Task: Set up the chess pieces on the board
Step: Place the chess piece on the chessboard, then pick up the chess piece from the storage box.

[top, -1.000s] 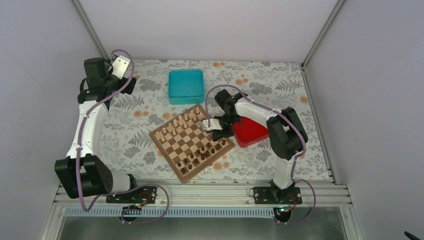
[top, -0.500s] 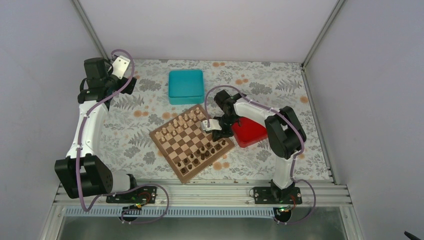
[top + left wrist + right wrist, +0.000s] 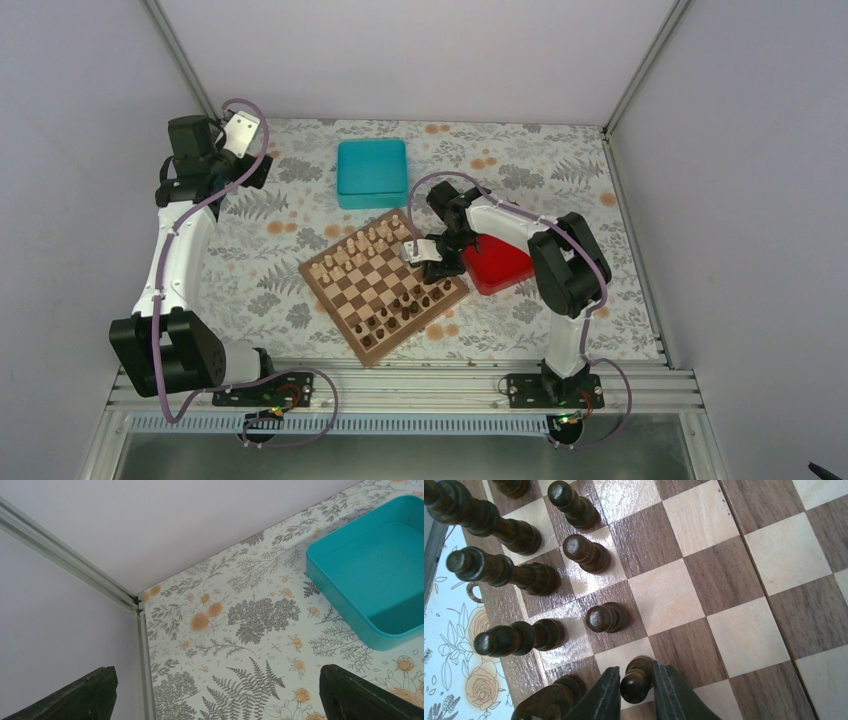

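Observation:
The board (image 3: 345,312) lies at an angle in the middle of the table. Several dark chess pieces (image 3: 405,305) stand along its near right edge, and they fill the left of the right wrist view (image 3: 594,557). My right gripper (image 3: 436,268) is low over the board's right corner. In the right wrist view my right gripper (image 3: 637,672) is opening around a dark pawn (image 3: 636,681) that stands upright on a light square in the pawn row. My left gripper (image 3: 256,170) hangs open and empty over the table's far left corner, its fingers (image 3: 85,695) wide apart.
Pale pieces (image 3: 360,248) stand along the board's far left edge. A teal box (image 3: 372,172) sits behind the board and shows empty in the left wrist view (image 3: 380,575). A red tray (image 3: 498,262) lies right of the board, beside my right arm.
My right wrist has hardly moved over the board's right corner. The left arm has not moved.

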Action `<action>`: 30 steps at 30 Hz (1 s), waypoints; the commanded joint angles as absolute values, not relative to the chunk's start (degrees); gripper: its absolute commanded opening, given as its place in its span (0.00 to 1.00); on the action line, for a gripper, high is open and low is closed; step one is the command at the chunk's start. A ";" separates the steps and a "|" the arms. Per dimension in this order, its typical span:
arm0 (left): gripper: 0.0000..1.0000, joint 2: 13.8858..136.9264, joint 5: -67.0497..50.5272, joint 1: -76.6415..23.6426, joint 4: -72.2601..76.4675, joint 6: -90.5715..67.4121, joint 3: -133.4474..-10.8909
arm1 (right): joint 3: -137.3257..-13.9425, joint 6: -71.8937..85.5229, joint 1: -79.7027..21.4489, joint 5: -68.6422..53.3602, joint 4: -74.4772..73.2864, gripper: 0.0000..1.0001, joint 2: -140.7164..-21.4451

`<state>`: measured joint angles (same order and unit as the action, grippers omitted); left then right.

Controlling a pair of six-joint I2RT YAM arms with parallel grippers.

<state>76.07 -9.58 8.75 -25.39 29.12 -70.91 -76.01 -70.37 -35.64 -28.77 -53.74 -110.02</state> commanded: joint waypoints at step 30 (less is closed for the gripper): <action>1.00 75.92 -2.67 4.22 -23.44 30.74 -70.52 | -77.45 -76.08 -16.46 -14.30 -53.26 0.36 -96.26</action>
<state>76.07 -6.63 6.48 -25.32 29.61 -70.91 -77.93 -71.26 -20.40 -21.96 -54.08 -96.73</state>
